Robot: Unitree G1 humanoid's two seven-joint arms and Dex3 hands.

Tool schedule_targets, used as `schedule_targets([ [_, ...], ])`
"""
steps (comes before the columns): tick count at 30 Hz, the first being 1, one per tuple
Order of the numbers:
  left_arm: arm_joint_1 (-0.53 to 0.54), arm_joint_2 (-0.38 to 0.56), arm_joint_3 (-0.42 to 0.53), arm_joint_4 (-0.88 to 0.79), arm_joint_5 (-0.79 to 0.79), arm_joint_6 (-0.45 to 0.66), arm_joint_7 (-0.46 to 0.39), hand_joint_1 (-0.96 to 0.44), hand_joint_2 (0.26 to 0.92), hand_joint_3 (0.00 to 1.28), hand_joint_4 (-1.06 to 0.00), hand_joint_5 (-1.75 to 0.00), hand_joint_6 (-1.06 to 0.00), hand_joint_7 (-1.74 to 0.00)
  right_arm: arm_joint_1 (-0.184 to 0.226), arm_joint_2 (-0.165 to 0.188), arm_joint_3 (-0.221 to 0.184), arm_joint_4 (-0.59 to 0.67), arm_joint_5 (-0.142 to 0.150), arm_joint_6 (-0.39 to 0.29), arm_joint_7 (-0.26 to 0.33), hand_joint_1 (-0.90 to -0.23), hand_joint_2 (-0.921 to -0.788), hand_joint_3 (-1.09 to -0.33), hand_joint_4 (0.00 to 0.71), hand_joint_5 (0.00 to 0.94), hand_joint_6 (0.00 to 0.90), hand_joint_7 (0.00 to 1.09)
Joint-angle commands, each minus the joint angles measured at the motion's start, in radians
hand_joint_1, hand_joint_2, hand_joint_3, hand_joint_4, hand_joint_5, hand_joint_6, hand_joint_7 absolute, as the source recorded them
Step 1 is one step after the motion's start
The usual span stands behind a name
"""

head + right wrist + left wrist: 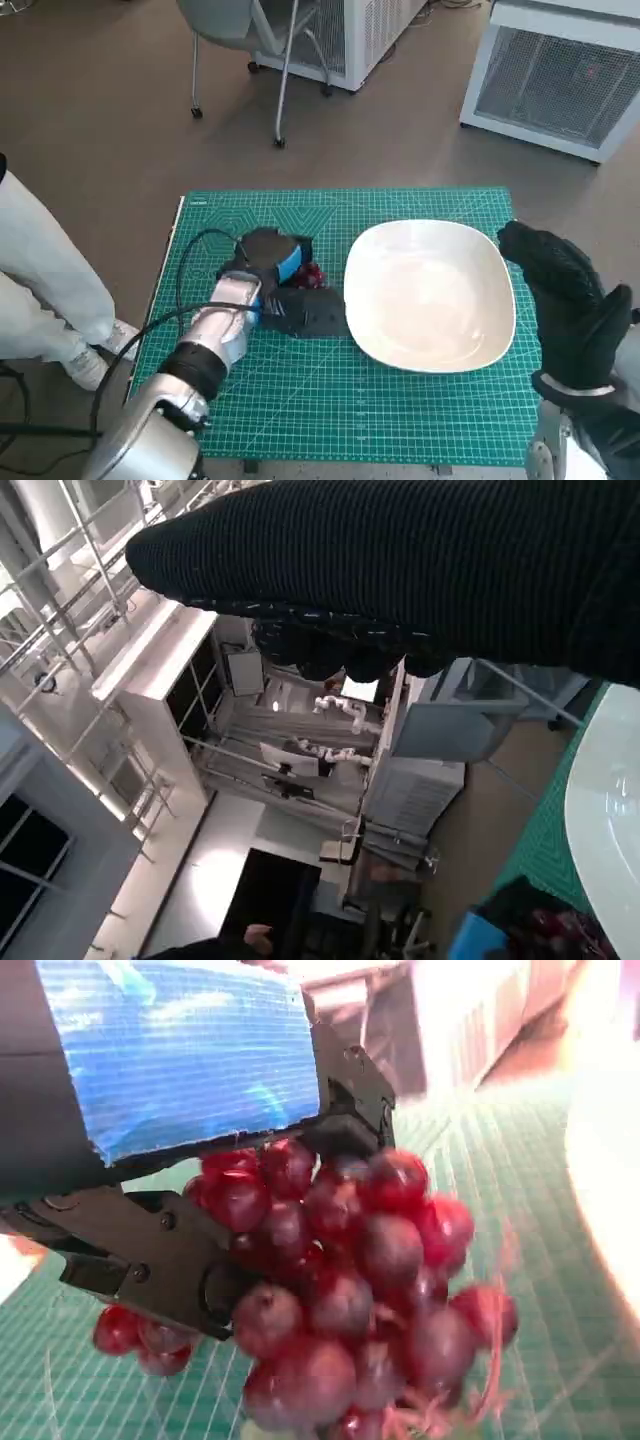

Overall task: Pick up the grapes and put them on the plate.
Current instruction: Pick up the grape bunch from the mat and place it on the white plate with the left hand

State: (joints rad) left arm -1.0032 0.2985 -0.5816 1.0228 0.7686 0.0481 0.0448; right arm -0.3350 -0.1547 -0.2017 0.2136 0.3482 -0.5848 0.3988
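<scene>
A bunch of dark red grapes is held just left of the white plate, over the green mat. My left hand is over the bunch, fingers closed around it. The left wrist view shows the grapes filling the space under the blue-taped hand, with black fingers wrapped round them and the plate's rim close by. My right hand, gloved, hovers at the plate's right edge holding nothing, fingers extended. The glove spans the right wrist view above the plate.
The green cutting mat covers the table. A person's pale trouser leg and shoe stand at the left. A chair and white cabinets stand on the floor beyond the table.
</scene>
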Motion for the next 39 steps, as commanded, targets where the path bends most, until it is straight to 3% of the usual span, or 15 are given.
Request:
schedule_targets([
  [1,0.035,0.063,0.039,-0.198,-0.005,0.033,-0.046,0.00,0.921,0.16,-0.58,-1.33,-0.52,-1.23,0.008,-0.001,0.003,0.013,-0.005,0.010,0.003,-0.483,-0.921,-0.524,0.534,0.002,0.182,0.59],
  [9,0.121,0.152,0.115,-0.518,0.003,0.064,-0.092,0.00,0.921,0.12,-0.61,-1.36,-0.61,-1.07,0.000,-0.002,0.006,0.017,-0.007,0.012,0.000,-0.487,-0.921,-0.523,0.534,0.002,0.182,0.59],
  [17,0.191,0.196,0.189,-0.733,0.021,0.069,-0.074,0.00,0.919,0.05,-0.72,-1.20,-0.65,-1.08,-0.008,-0.003,0.006,0.027,-0.008,0.012,0.000,-0.488,-0.921,-0.522,0.531,0.000,0.182,0.59],
  [25,0.230,0.192,0.234,-0.869,0.037,0.105,-0.102,0.00,0.920,0.05,-0.75,-1.14,-0.62,-1.13,-0.013,-0.001,0.009,0.030,-0.011,0.011,-0.002,-0.488,-0.921,-0.522,0.530,0.000,0.182,0.59],
  [39,0.240,0.170,0.234,-0.931,0.055,0.109,-0.149,0.00,0.916,0.03,-0.76,-1.19,-0.69,-0.99,-0.019,-0.002,0.008,0.041,-0.009,0.002,0.002,-0.484,-0.921,-0.521,0.531,0.000,0.184,0.59],
])
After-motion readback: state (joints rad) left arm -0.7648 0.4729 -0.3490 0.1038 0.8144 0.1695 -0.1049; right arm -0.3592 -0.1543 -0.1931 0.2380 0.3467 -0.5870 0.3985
